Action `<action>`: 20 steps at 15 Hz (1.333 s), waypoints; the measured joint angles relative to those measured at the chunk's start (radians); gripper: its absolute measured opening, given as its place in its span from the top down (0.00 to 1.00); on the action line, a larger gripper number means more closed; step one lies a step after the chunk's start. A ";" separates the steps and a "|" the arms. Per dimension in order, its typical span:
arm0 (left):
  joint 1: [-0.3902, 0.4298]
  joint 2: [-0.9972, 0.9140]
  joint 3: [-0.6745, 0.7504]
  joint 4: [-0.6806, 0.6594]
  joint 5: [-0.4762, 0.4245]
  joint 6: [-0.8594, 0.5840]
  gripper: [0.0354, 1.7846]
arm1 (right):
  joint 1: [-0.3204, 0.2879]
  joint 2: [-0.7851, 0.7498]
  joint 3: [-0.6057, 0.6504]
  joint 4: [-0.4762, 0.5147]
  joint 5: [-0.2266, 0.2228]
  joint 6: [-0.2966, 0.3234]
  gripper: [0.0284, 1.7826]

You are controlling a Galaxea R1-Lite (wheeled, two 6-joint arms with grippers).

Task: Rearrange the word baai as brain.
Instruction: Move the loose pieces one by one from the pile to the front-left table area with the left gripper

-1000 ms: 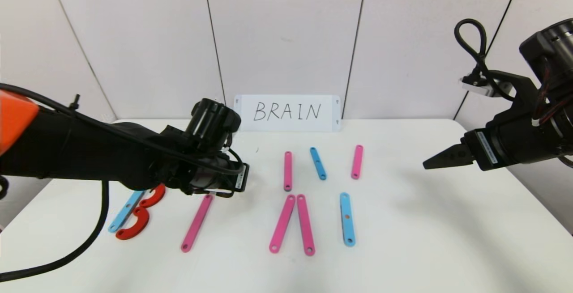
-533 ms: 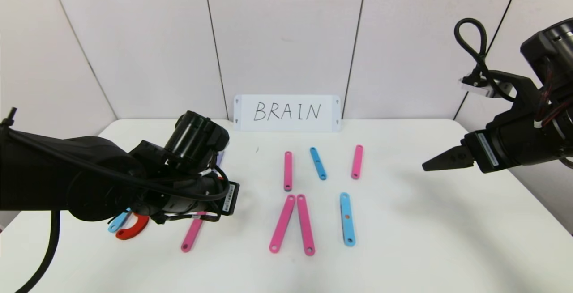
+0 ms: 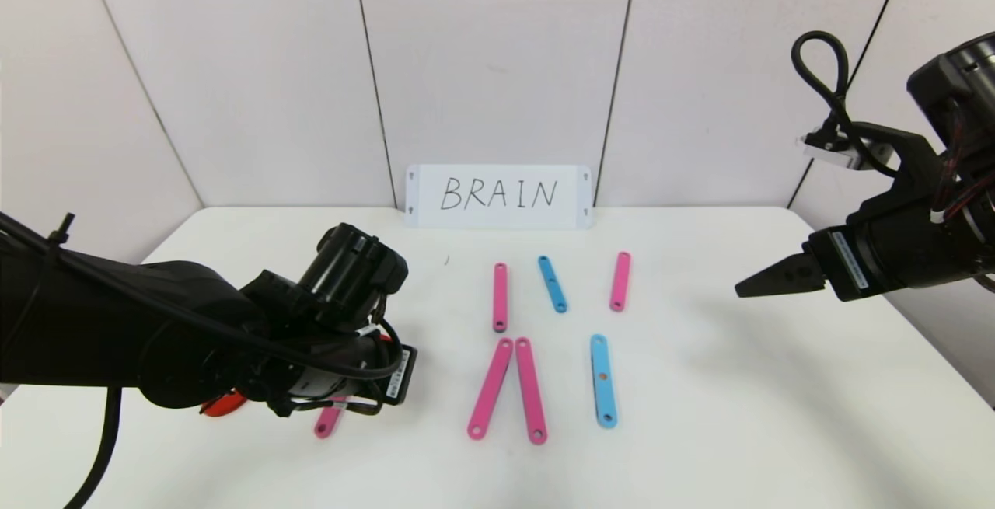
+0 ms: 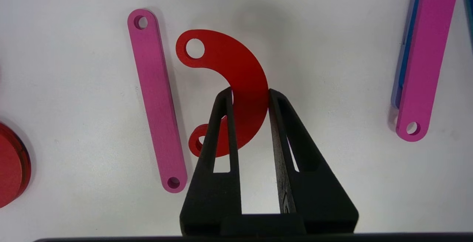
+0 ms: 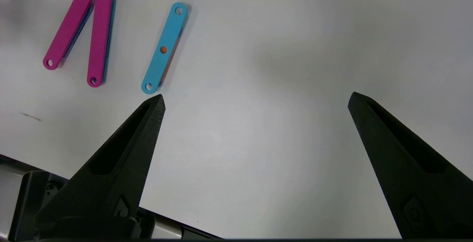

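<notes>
White panelled walls are seen behind the white table [image 3: 699, 431]. Left of its middle, a red C-shaped piece [image 4: 236, 87] is pinched between the fingers of the left gripper [image 4: 249, 94], beside a pink bar [image 4: 157, 101]. The right gripper [image 5: 255, 99] is held spread wide above the right edge, grasping nothing.

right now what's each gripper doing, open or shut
Left gripper: shut on the flat red C-shaped piece.
Right gripper: open, holding nothing, above the white table.
</notes>
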 joint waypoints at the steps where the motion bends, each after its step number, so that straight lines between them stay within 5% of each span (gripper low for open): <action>1: 0.000 0.006 0.000 0.000 0.000 -0.001 0.85 | 0.000 0.000 0.000 0.000 0.000 0.000 0.03; 20: 0.055 0.116 -0.038 -0.073 -0.001 0.022 0.85 | -0.001 -0.003 0.001 0.000 0.000 0.000 0.03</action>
